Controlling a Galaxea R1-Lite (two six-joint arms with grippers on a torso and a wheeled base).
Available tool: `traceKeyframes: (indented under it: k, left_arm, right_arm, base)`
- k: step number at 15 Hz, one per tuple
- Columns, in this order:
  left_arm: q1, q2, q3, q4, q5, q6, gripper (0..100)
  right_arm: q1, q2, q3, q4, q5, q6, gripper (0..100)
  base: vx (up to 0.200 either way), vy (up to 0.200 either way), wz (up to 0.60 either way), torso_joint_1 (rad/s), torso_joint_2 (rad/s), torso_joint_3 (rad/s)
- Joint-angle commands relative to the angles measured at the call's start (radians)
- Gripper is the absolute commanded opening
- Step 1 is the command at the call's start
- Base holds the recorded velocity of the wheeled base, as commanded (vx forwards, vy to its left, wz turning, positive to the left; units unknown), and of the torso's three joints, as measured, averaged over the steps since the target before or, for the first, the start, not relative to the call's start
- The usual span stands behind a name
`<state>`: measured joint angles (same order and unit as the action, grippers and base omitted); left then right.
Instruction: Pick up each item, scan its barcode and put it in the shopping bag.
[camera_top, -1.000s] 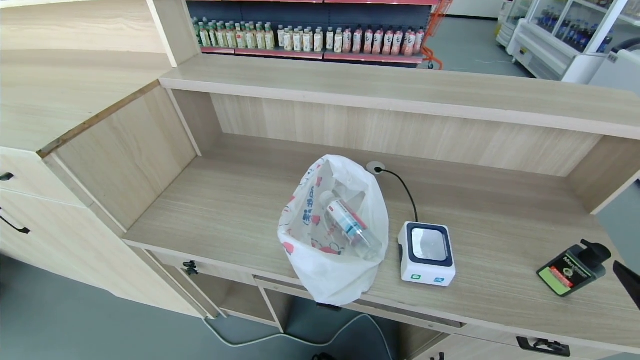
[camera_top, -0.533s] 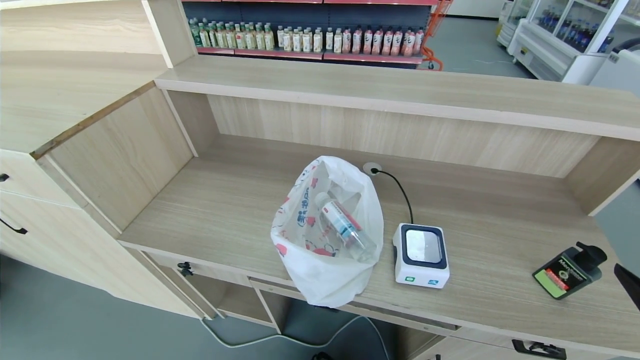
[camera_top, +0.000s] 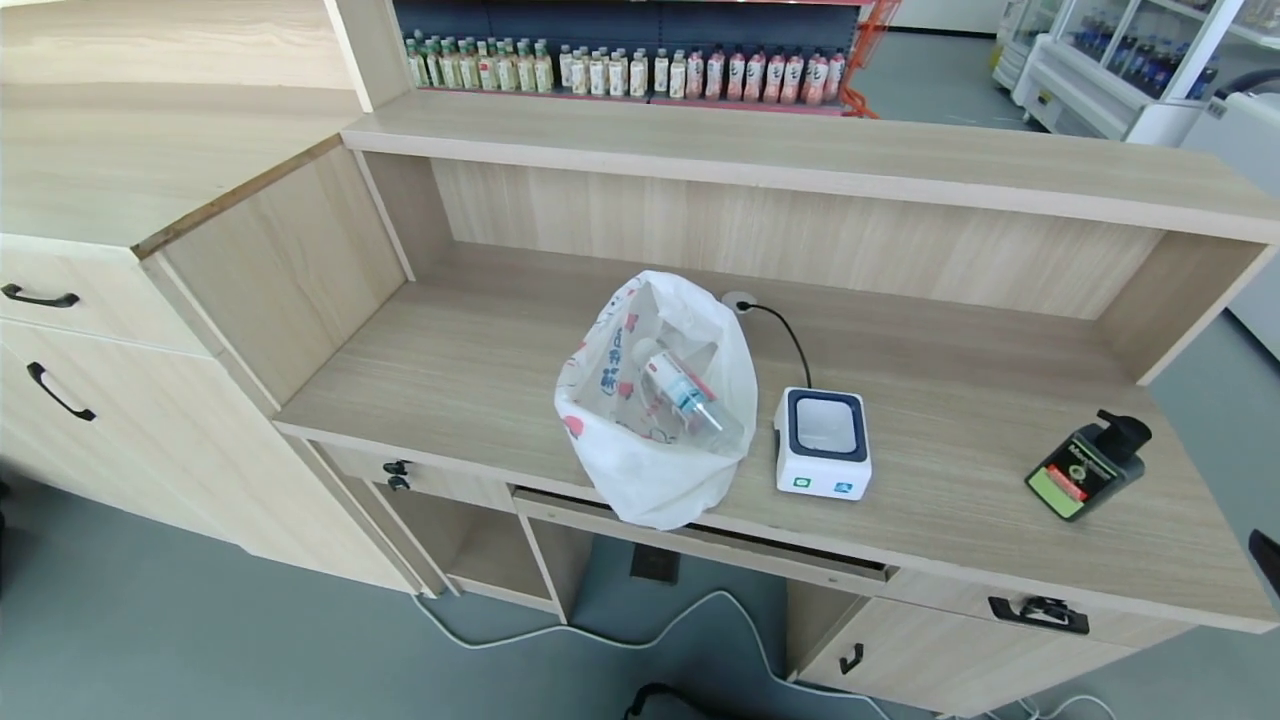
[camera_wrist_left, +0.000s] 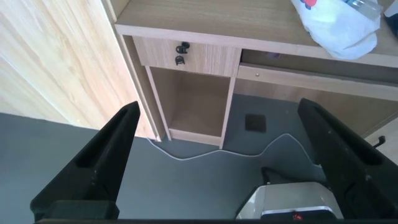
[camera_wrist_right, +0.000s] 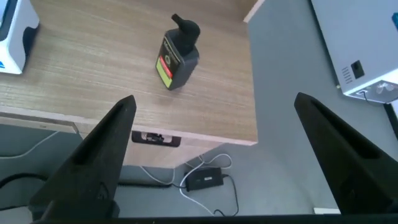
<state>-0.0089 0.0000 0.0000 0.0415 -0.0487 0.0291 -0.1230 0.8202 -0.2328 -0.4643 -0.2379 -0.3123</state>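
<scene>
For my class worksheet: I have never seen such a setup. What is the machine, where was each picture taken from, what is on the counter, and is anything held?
It is a two-armed wheeled robot at a shop checkout. The wide picture comes from a camera on its head, looking down at the counter. The other two come from cameras on its wrists; the dark prongs are the fingers of the left gripper and the right gripper. Both are open and hold nothing. On the counter stand a bag with a bottle inside, a scanner beside it, and a pump bottle farther to the robot's right, not yet bagged.
</scene>
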Motion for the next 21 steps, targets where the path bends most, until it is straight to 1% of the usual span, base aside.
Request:
traceKeyframes:
  k: [1,4,8,13,16,19,21]
  left_arm:
    - [0.0,0.002,0.0,0.0,0.0,0.0,100]
    - [0.0,0.002,0.0,0.0,0.0,0.005,100]
    - [0.0,0.0,0.0,0.0,0.0,0.011,100]
    - [0.0,0.002,0.0,0.0,0.0,0.011,100]
    - [0.0,0.002,0.0,0.0,0.0,0.014,100]
    - [0.0,0.002,0.0,0.0,0.0,0.014,100]
    - [0.0,0.002,0.0,0.0,0.0,0.012,100]
  right_arm:
    - [-0.044,0.013,0.012,0.001,0.0,0.022,100]
    - [-0.052,0.007,0.016,0.001,0.0,0.022,100]
    - [-0.06,0.01,0.016,-0.001,-0.001,0.042,100]
    - [-0.07,0.014,0.016,-0.001,0.009,0.059,100]
    - [-0.067,0.037,0.007,-0.005,0.069,0.11,100]
    - [-0.064,0.079,-0.002,-0.008,0.157,0.18,100]
    - [-0.064,0.089,0.001,-0.007,0.192,0.19,100]
  base:
    - [0.0,0.0,0.0,0.0,0.0,0.0]
    - [0.0,0.0,0.0,0.0,0.0,0.0]
    - [0.0,-0.2,0.0,0.007,0.0,0.005]
    - [0.0,-0.2,0.0,0.005,0.0,0.002]
    - [0.0,-0.2,0.0,0.004,0.0,0.004]
    - [0.0,-0.2,0.0,0.002,0.01,-0.001]
    - [0.0,-0.2,0.0,0.0,0.0,0.0]
